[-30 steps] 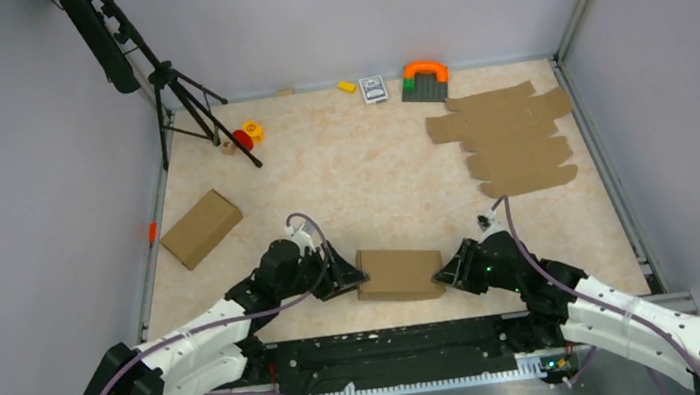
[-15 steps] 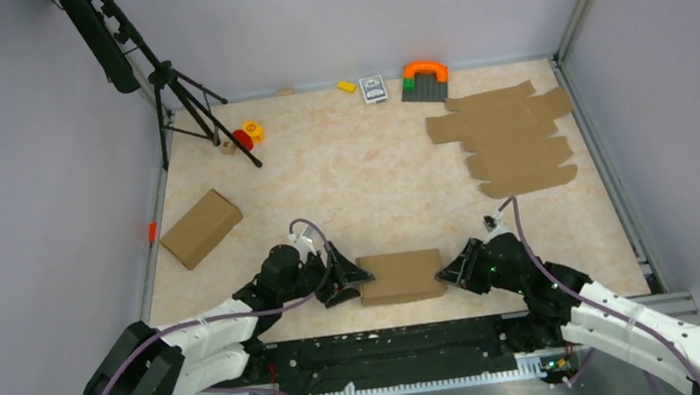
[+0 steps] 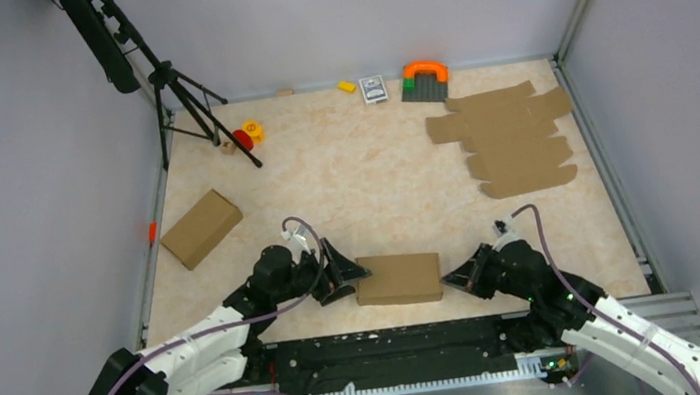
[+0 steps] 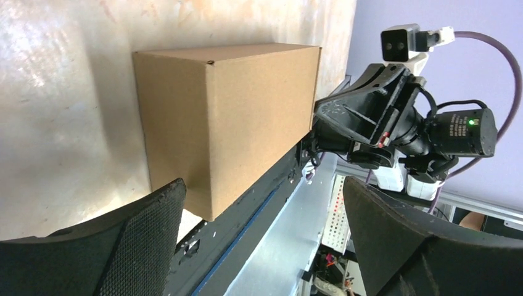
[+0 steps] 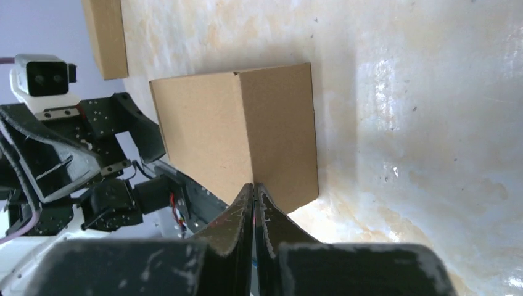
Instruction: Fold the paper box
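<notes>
Since the earlier frame my right jaws have closed from part-open to fully together, my left jaws have spread wider, and both arms have stayed at the box ends. Top view: the paper box (image 3: 398, 278) lies folded shut, a closed brown block on the table (image 3: 365, 186) near its front edge, between my two grippers. My left gripper (image 3: 352, 284) stands spread wide just at the box's left end, gripping nothing; my right gripper (image 3: 447, 279) points its joined fingertips at the box's right end. Contact there cannot be confirmed. Well apart to the left lies a second closed cardboard box (image 3: 201, 228), and a flat, unfolded cardboard box (image 3: 510, 138) lies at the far right. A black tripod (image 3: 178, 98) stands in the far left corner. Left wrist view: my two pads (image 4: 142, 234) frame the picture far apart with only air between them. The box sits beyond them with sharp, square edges, and the right gripper meets its far end. Right wrist view: my fingers (image 5: 242, 216) are pressed flat together with nothing between them, their tips at the box's near lower edge – touching or just short, I cannot tell. The left gripper shows behind the box.
</notes>
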